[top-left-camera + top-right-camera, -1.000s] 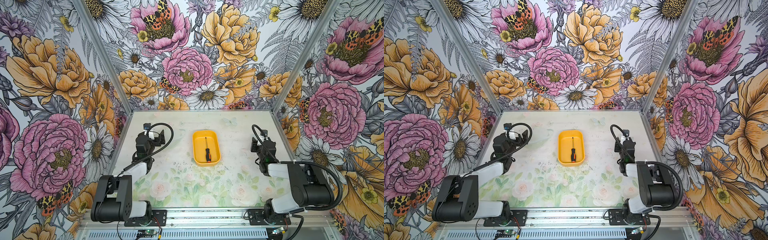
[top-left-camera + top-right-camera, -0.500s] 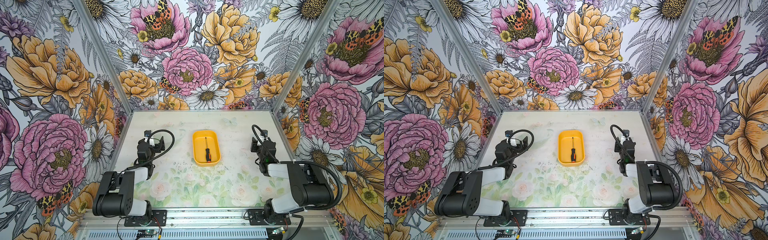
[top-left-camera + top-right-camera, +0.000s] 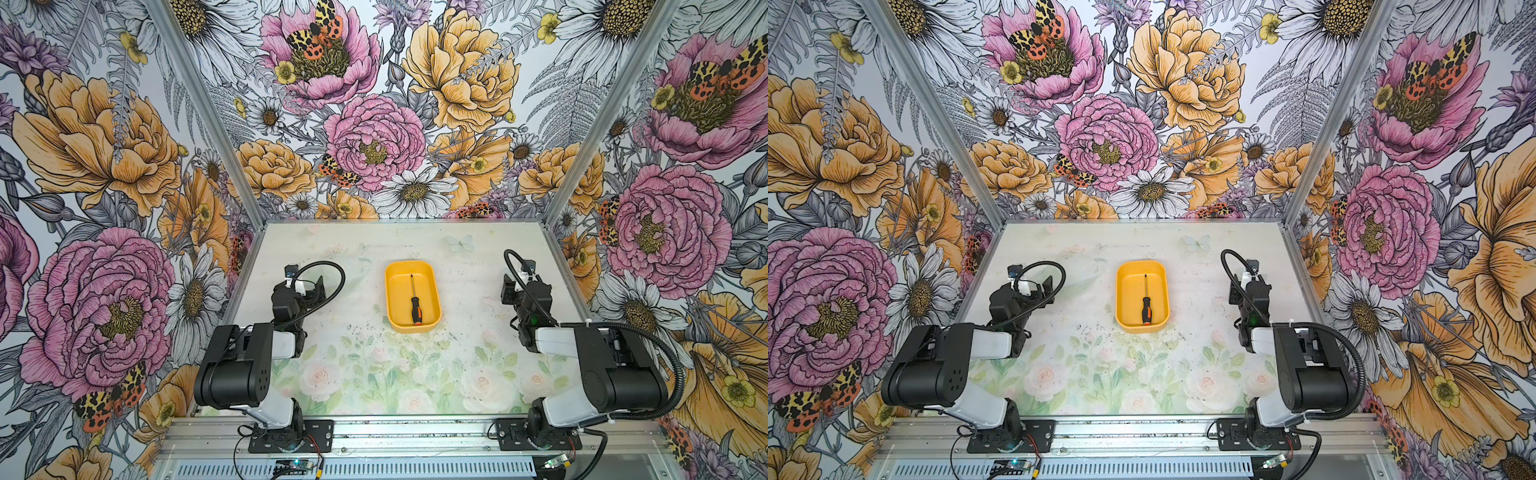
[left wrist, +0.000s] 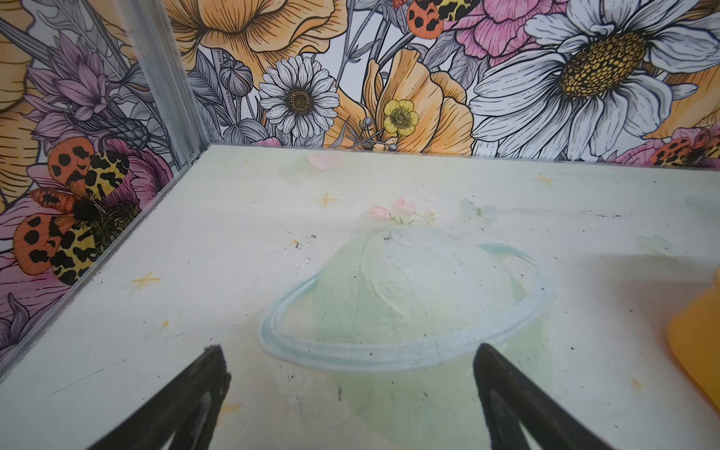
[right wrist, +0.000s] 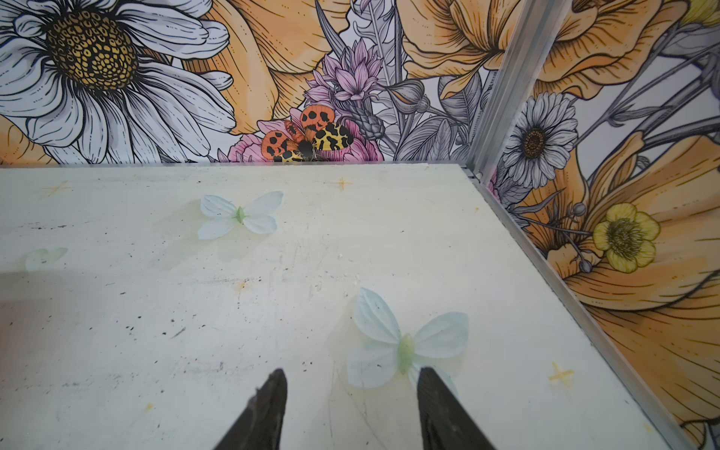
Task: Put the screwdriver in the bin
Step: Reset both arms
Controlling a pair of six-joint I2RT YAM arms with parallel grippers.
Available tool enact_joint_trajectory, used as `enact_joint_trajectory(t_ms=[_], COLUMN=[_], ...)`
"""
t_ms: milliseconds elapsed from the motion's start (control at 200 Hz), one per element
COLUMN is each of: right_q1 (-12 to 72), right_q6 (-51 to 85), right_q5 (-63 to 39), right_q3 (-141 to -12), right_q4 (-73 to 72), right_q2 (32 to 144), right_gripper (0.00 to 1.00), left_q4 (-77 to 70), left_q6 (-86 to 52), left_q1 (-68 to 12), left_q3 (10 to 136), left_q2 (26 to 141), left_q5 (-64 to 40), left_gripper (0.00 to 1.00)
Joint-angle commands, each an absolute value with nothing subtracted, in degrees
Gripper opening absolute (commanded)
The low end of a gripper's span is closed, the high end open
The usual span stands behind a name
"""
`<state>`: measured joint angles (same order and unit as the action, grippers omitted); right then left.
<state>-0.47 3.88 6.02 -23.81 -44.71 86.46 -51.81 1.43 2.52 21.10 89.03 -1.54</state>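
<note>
lying flat inside the bin [image 3: 391, 297], the screwdriver [image 3: 414, 301] appears delivered, nothing apparently left to do, as left gripper [image 4: 348, 348] and right gripper [image 5: 351, 372] hover empty, jaws spread.

Three walls [image 3: 374, 124] printed with large pink, orange and white flowers and spotted moths enclose a pale surface [image 3: 353, 374]. It is painted with faint roses, leaves and butterflies and speckled with dark marks. Aluminium posts [image 3: 207, 104] stand at the back corners. A metal rail [image 3: 415, 430] runs along the front.
</note>
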Motion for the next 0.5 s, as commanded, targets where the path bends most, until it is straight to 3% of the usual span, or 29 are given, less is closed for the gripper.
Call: enact_joint_trajectory(t_ms=[0, 115, 120, 135, 155, 495], right_q1=[-0.73, -0.78, -0.78, -0.75, -0.73, -0.78], right_q6=[4.59, 4.63, 4.60, 4.70, 4.73, 4.58], right_q5=[6.67, 6.69, 6.68, 6.68, 6.67, 6.68], right_q3=[-23.70, -23.64, -23.64, -23.64, -23.64, -23.47], right_q4=[-46.49, -46.43, -46.42, -46.45, -46.51, -47.02], right_q2=[87.12, 87.19, 87.19, 87.19, 87.14, 87.36], right_gripper=[0.56, 0.58, 0.61, 0.92, 0.99, 0.99], left_q4=[-53.92, -53.96, -53.96, -53.95, -53.94, -53.94], left_q6=[0.48, 0.46, 0.49, 0.52, 0.53, 0.57], left_q1=[2.59, 2.55, 2.55, 2.58, 2.59, 2.63], left_q3=[21.72, 21.71, 21.75, 21.71, 21.71, 21.74], left_q2=[89.03, 89.03, 88.99, 88.95, 88.99, 89.00], left_q5=[-3.10, -3.13, -3.15, -3.12, -3.07, -2.99], left_gripper=[0.99, 0.99, 0.99, 0.99, 0.99, 0.99])
